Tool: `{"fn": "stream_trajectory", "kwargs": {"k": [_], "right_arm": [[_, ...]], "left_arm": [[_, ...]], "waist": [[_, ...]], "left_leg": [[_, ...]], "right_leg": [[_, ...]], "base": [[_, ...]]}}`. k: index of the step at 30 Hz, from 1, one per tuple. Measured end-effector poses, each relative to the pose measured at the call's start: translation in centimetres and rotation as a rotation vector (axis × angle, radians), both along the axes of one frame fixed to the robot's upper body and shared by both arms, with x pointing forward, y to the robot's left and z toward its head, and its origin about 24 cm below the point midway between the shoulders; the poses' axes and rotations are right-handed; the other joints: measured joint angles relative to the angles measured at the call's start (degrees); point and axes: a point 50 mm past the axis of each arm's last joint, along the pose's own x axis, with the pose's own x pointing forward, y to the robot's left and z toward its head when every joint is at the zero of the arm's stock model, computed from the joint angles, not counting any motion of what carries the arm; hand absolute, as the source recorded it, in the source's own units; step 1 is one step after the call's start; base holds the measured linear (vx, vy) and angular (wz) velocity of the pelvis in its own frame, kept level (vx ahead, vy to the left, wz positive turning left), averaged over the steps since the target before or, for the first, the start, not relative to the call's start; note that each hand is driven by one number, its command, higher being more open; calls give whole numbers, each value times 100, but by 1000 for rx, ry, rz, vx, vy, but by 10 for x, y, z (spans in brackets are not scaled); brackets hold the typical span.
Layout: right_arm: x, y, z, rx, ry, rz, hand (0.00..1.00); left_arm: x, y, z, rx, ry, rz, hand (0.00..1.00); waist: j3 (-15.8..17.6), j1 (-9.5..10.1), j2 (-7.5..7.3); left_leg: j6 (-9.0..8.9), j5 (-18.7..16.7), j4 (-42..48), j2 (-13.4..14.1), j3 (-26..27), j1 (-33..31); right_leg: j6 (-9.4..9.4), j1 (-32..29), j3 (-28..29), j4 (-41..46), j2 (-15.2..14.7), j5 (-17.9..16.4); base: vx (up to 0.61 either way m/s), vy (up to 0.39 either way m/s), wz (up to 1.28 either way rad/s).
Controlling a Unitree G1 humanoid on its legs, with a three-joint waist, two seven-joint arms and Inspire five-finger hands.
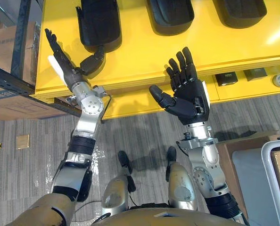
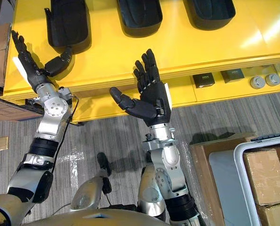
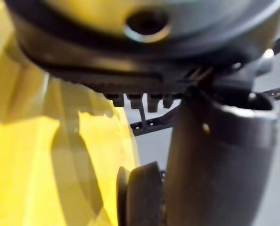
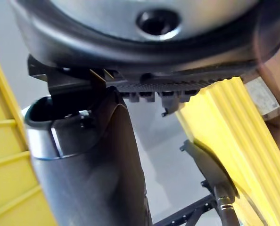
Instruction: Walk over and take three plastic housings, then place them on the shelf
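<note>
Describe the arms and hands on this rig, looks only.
Both arms are silver-grey metal segments with black bands: left arm, right arm. Each arm shows a round silver joint disc with small screws. The left hand and right hand are dark, with segmented fingers and thumb, plus a white panel along one edge.

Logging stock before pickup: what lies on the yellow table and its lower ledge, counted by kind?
Black housings: 3
Small black boxes: 2
Grey round parts: 2
Total: 7
</note>
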Motion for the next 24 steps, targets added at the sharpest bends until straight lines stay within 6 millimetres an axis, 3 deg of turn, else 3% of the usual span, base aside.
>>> {"fn": "stream_trajectory", "kwargs": {"k": [19, 24], "right_arm": [[2, 1, 3, -1, -11, 6, 100], [-3, 0, -2, -11, 0, 20, 100]], "left_arm": [[7, 8, 2, -4, 23, 31, 100], [9, 18, 1, -11, 46, 35, 100]], "waist": [[20, -32, 36], [25, -56, 46]], "left_leg": [[3, 1, 0, 0, 74, 30], [11, -20, -1, -5, 152, 76]], "right_leg": [[19, -22, 85, -4, 13, 17], [20, -19, 156, -20, 18, 23]], "base": [[11, -10, -2], [22, -19, -8]]}}
